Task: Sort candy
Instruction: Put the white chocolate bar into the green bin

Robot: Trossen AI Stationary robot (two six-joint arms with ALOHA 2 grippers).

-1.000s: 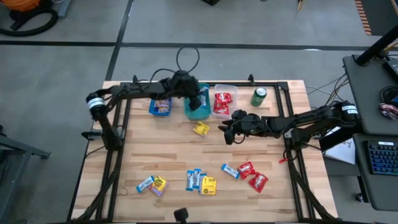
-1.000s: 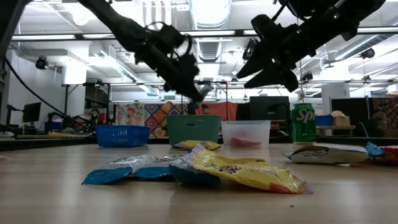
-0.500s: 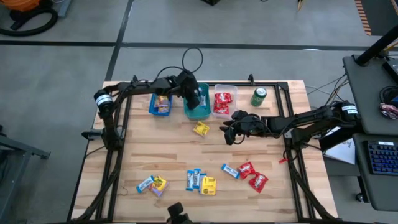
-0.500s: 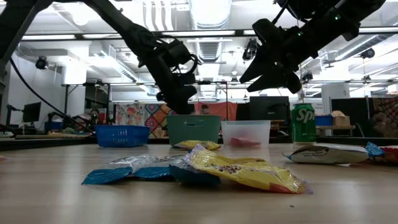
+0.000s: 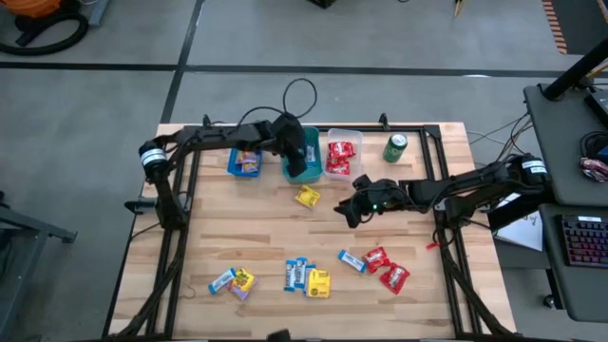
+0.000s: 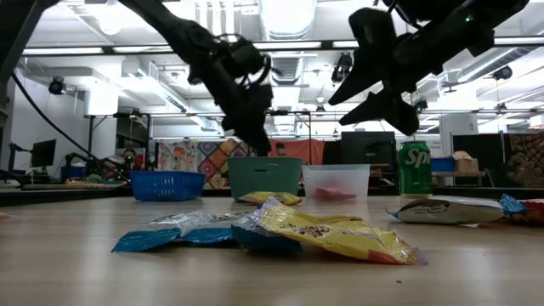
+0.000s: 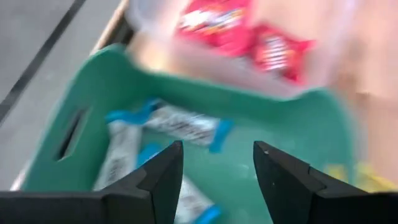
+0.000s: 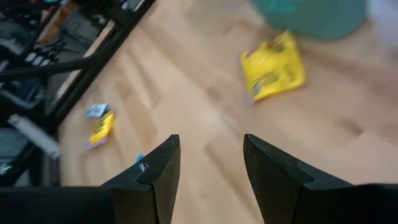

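My left gripper [image 5: 302, 154] hangs open over the teal bin [image 5: 306, 175]. Blue-white candy packets [image 7: 186, 124] lie on the bin's floor beyond the fingers, and nothing is between them. My right gripper [image 5: 350, 209] hovers open above the table's middle, right of a yellow candy [image 5: 307, 196] that lies flat on the wood, also seen as the yellow candy [image 8: 272, 74]. Red candy [image 5: 340, 152] fills the clear bin [image 5: 330, 173]. More packets lie near the front edge: blue-white [image 5: 298, 274], yellow [image 5: 318, 283], red [image 5: 393, 277].
A blue bin [image 5: 245, 162] with candy stands left of the teal one. A green soda can [image 5: 395, 146] stands at the far right. Another blue-white and yellow pair [image 5: 234, 281] lies at the near left. Bare wood lies between the bins and the front packets.
My left gripper, shut a second ago on a small packet above the teal bin, has tipped its fingers further down and opened; the packet is gone from its fingertips. My right gripper has rolled about its own axis while staying in place.
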